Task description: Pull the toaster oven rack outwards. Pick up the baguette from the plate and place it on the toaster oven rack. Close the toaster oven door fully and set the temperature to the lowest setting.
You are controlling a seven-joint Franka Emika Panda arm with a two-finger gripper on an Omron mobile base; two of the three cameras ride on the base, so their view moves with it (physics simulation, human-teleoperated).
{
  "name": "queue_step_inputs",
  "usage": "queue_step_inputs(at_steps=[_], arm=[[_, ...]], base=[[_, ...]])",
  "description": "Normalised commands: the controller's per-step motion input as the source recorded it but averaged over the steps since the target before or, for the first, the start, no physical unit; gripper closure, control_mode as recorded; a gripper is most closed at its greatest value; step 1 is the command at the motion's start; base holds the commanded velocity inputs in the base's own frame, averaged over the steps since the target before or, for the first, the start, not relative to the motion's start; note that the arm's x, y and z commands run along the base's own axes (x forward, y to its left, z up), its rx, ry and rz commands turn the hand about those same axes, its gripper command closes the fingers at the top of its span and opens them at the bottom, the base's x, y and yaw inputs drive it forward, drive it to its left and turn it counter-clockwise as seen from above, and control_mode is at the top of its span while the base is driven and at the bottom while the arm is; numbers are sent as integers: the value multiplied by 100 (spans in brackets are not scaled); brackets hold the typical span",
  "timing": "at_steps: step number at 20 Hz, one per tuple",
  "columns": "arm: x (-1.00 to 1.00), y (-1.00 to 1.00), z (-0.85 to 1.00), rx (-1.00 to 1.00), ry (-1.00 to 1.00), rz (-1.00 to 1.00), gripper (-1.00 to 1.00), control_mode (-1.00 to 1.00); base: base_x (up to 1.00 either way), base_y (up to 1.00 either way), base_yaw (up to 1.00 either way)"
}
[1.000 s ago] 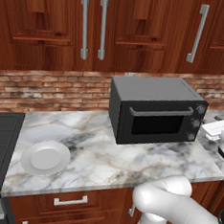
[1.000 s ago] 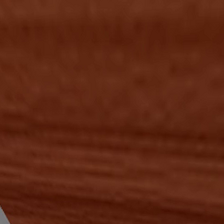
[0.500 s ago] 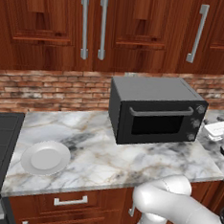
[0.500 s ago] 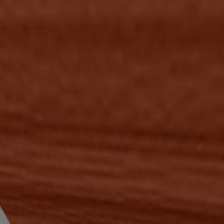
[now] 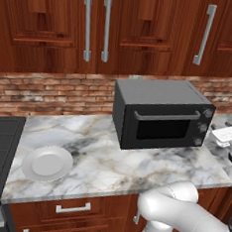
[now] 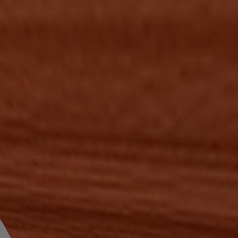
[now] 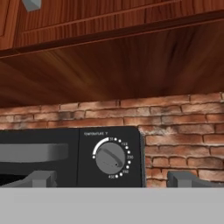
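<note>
Two fingertips (image 7: pixel 41 178) stand spread wide apart, gripping nothing, so the claw (image 7: pixel 111 180) faces the temperature knob (image 7: pixel 110 158) squarely, probably lining up to turn it down. Left of the knob runs the door's silver handle (image 7: pixel 33 152). Oven (image 5: pixel 160 113) sits shut on the counter (image 5: pixel 109 162); the plate (image 5: pixel 47 163) lies bare, well left.

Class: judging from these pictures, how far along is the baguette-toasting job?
Nearly done, by appearance: the plate lies bare and the toaster oven door is shut, though its dark glass hides whether the baguette sits inside. In hand: the open fingers face the temperature knob. Left: turning that knob to the lowest setting.
</note>
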Motion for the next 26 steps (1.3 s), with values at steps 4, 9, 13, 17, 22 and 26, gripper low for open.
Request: queue_step_inputs(at_steps=[4,9,13,17,22,26], arm=[[0,16,-1,10,-4,-6,-100,-100],[0,0,0,12,-3,-2,-100,-100],[0,0,0,17,0,0,-100,-100],[0,0,0,13,5,-1,-100,-100],[0,0,0,14,4,-3,-100,-100],[0,1,0,14,0,-5,-100,-100]], base=[[0,0,0],[0,0,0],[0,0,0],[0,0,0],[0,0,0],[0,0,0]])
